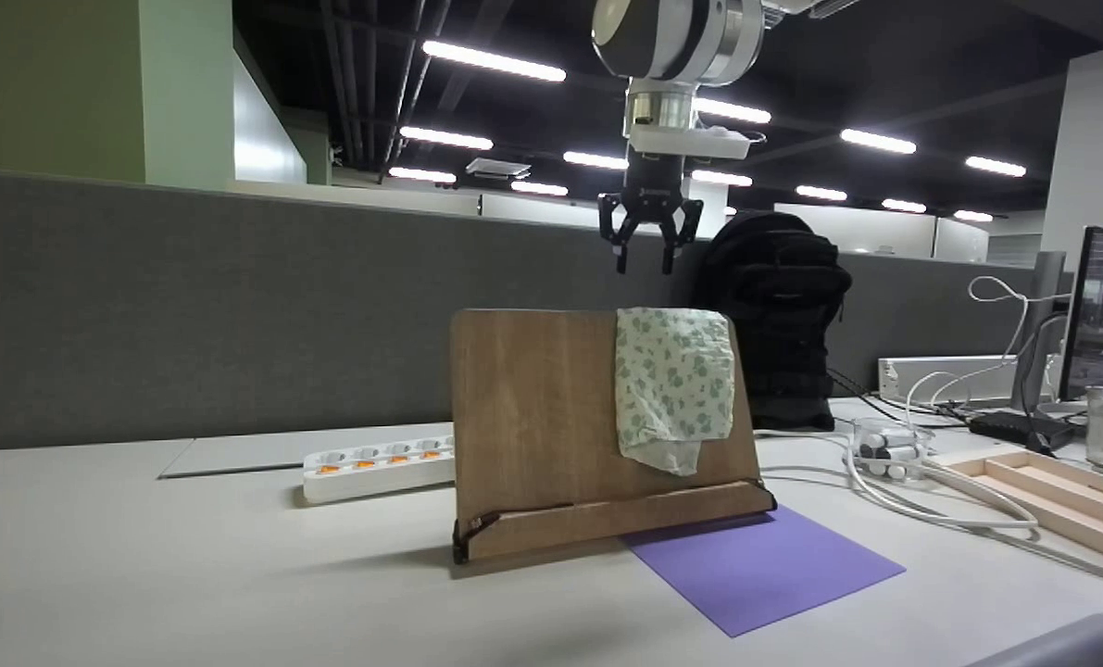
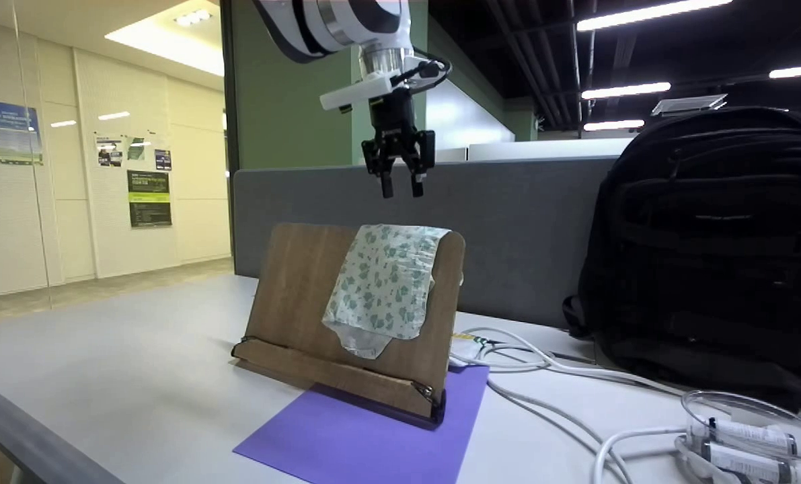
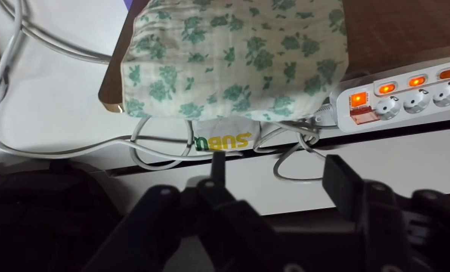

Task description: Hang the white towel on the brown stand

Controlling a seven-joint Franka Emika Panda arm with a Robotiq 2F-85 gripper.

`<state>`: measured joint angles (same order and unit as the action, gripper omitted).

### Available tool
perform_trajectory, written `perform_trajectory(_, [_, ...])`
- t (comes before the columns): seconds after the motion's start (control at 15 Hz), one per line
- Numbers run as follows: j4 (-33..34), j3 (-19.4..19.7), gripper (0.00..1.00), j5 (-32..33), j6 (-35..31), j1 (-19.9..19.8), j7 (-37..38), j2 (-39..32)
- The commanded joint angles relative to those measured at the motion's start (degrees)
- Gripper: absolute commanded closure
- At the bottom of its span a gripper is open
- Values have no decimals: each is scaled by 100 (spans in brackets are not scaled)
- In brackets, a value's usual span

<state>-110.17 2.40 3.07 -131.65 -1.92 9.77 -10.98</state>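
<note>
- Jaws spread, nothing between them; above the white floral towel (image 1: pixel 676 380), not touching.
- Towel draped over top edge of brown wooden book stand (image 1: pixel 532 417), nearer one end; hem short of ledge (image 1: pixel 625 519).
- Hanging looks done; probably only retreat remains.
- Open air between jaws and towel; grey partition (image 1: pixel 282 315) and black backpack (image 2: pixel 709 255) limit room, so up seems safest.

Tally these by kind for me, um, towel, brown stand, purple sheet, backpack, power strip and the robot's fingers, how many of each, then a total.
White towel: 1
Brown stand: 1
Purple sheet: 1
Black backpack: 1
White power strip: 1
Fingers: 2
Total: 7
</note>
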Motion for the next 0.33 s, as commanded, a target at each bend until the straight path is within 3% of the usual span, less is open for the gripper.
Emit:
perform_trajectory(0.0, [21, 88, 2, 123, 300, 29, 160, 165])
perform_trajectory(0.27, [-269, 209, 0, -6, 688, -139, -145, 445])
